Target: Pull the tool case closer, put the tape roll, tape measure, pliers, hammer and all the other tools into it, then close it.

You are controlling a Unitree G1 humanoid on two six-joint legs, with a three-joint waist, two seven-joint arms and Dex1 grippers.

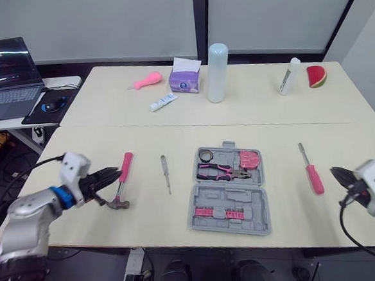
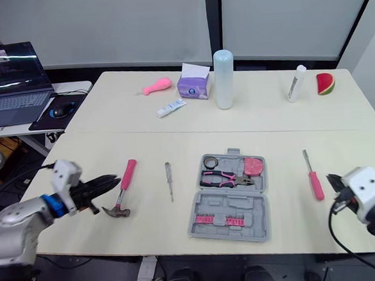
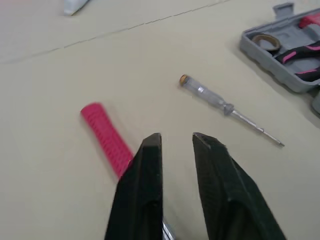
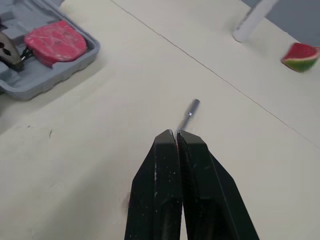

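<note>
- Now, from the head view, the grey plastic tool case point(image 1: 243, 204) lies open at the front middle of the pale table point(image 1: 78, 148). A small dark tape roll point(image 1: 206, 154), pink-and-black pliers point(image 1: 222, 171) and a pink tape measure point(image 1: 249, 158) sit inside it.
- The hammer with a pink handle point(image 1: 125, 167) lies left of the case, and the left gripper point(image 1: 115, 176) is right at it. A thin clear screwdriver point(image 1: 166, 173) lies between the hammer and the case. A pink-handled screwdriver point(image 1: 312, 170) lies on the right, near the right gripper point(image 1: 336, 174).
- From the left wrist, the left gripper is a little open, with nothing in the gap. The hammer handle runs under one finger, not between the two. If it squeezes here, I think it could miss or push the hammer away. The metal head is heavy, so the hammer might tip and slip out.
- From the right wrist, the right gripper is squeezed shut and holds nothing. The pink-handled screwdriver's metal tip pokes out just past it. Going down shut could roll it away.
</note>
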